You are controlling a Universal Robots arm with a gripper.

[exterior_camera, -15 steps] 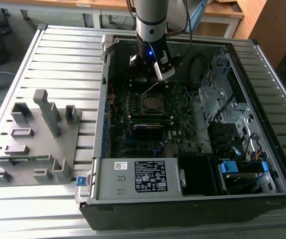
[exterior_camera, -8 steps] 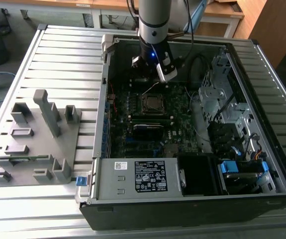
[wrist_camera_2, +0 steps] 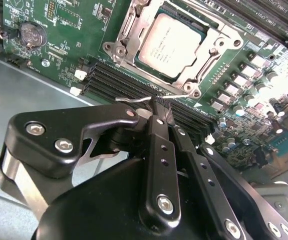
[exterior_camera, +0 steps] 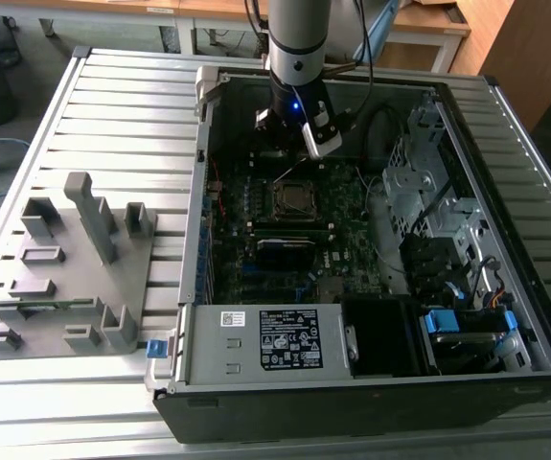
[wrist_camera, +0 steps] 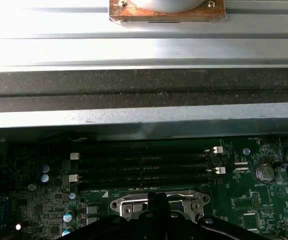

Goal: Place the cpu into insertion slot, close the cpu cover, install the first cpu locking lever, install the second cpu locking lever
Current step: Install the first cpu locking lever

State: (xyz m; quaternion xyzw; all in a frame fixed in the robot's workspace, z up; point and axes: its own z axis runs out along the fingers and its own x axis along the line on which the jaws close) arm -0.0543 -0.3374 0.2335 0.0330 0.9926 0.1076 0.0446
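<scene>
Fingers: black, drawn together, tips just short of the insertion slot on its memory-slot side.
Gripper: hangs low over the motherboard, near the insertion slot but not above it.
Locking lever: thin silvery wire with a curved end, right at the fingertips beside the insertion slot; whether it is pinched cannot be told.
Memory slots: long dark rows running alongside the insertion slot, between it and the fingers.
Cpu cover: silvery frame lying flat over the insertion slot.
Cpu: seated in the insertion slot, its grey top showing through the cover's cut-out.
Coin battery: on the green board, well apart from the insertion slot.
Computer case: open, surrounding the board and the insertion slot.
Grey fixture: on the slatted worktop, far from the insertion slot towards the exterior view's left.
</scene>
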